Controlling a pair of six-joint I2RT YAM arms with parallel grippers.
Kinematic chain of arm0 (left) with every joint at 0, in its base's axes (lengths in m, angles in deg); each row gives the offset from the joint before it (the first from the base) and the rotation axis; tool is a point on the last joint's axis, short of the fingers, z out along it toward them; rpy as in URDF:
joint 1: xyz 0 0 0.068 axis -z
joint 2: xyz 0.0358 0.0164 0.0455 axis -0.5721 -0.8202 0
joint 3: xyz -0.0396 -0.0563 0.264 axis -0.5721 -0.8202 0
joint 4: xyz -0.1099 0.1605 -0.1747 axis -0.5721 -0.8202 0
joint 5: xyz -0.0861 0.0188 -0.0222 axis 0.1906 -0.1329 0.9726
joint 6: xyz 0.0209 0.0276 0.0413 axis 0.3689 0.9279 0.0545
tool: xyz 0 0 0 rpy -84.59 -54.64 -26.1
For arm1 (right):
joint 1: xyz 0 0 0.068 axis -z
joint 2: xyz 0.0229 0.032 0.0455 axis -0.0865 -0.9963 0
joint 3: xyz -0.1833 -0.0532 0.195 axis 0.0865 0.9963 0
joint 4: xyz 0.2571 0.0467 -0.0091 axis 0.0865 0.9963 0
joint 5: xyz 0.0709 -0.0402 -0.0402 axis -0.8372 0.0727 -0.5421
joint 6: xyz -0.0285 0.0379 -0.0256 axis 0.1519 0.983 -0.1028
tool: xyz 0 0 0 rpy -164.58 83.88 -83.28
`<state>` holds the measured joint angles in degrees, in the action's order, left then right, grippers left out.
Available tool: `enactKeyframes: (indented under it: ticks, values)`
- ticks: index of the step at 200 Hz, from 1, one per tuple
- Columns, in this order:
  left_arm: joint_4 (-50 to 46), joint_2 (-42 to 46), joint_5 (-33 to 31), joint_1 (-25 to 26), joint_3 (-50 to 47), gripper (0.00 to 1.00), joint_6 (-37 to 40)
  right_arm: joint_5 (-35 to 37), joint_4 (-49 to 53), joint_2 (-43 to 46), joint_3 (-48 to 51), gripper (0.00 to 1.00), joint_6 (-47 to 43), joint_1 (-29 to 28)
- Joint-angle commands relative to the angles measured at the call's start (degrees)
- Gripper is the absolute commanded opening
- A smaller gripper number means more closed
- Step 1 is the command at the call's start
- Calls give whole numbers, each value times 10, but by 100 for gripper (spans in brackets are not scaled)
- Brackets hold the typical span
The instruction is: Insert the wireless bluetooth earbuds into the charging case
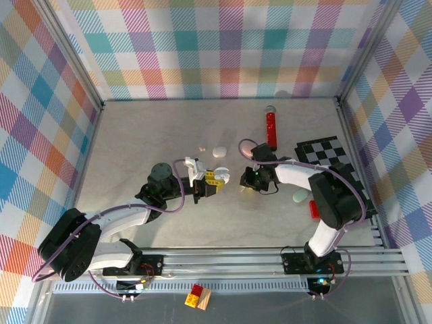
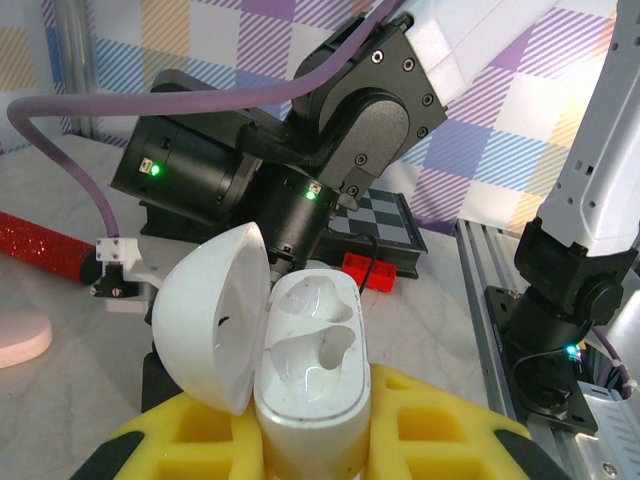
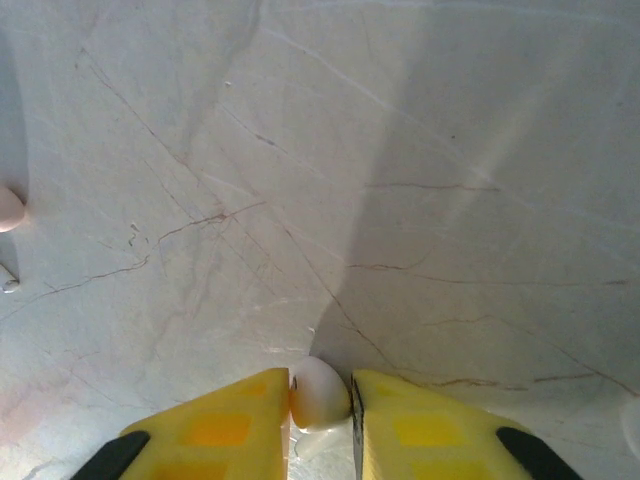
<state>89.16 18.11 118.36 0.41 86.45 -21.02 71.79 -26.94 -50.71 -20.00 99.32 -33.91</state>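
1. Top cam: left gripper (image 1: pixel 206 182) and right gripper (image 1: pixel 245 180) face each other near the centre of the table (image 1: pixel 135 148), just apart; a red cylinder (image 1: pixel 271 128) lies farther back.
2. Left wrist cam: jaws are clenched on the charging case (image 2: pixel 312 380), held upright w/ lid (image 2: pixel 210 325) swung open; both sockets look empty.
3. Right wrist cam: yellow fingers (image 3: pixel 220 430) pinch one earbud (image 3: pixel 320 392) from both sides, low at the table; step in hand seems the pick-up; next move needs a lift, then lining the earbud up w/ a socket, gently.
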Motion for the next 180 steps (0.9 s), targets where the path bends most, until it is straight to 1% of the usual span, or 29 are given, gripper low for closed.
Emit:
enactKeyframes:
  ticks: [1,54,92,145,180]
  values:
    - [0,3,10,-6,15,13,10,-7,2,-3,-8,20,6,-3]
    - [0,-1,11,-6,19,13,9,3,3,5,-2,16,0,-3]
    - [-1,-3,6,-6,18,13,10,33,-18,41,19,16,-13,-3]
    - [-1,-15,-1,-6,23,13,10,54,-84,127,64,17,-93,-3]
    - [-5,-30,-15,-6,31,13,9,64,-107,217,94,17,-172,-4]
